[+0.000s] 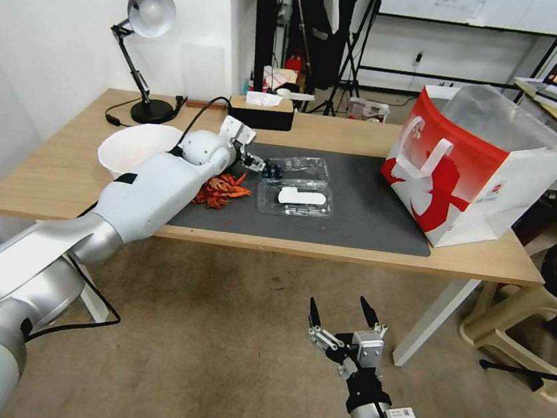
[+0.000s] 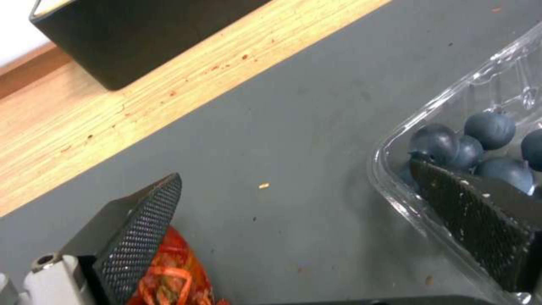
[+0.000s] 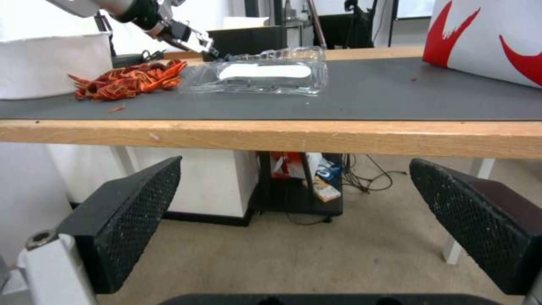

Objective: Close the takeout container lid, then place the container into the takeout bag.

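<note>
The takeout container (image 1: 294, 168) lies open on the dark mat, dark blue berries (image 2: 488, 127) in its far half. Its lid (image 1: 295, 197), the near half with the white oblong sticker, lies flat beside it and appears again in the right wrist view (image 3: 262, 72). My left gripper (image 1: 260, 164) is open at the container's left end. One finger (image 2: 474, 212) reaches over the berry half's rim, the other hangs over the mat. The red and white takeout bag (image 1: 477, 171) stands open at the table's right. My right gripper (image 1: 342, 310) hangs open below the table's front edge.
A heap of red crayfish (image 1: 221, 191) lies just left of the container, under my left forearm. A white bowl (image 1: 135, 146), a desk lamp (image 1: 142, 52) and a black tissue box (image 1: 261, 112) stand at the back left. Bare mat (image 1: 358, 211) separates container and bag.
</note>
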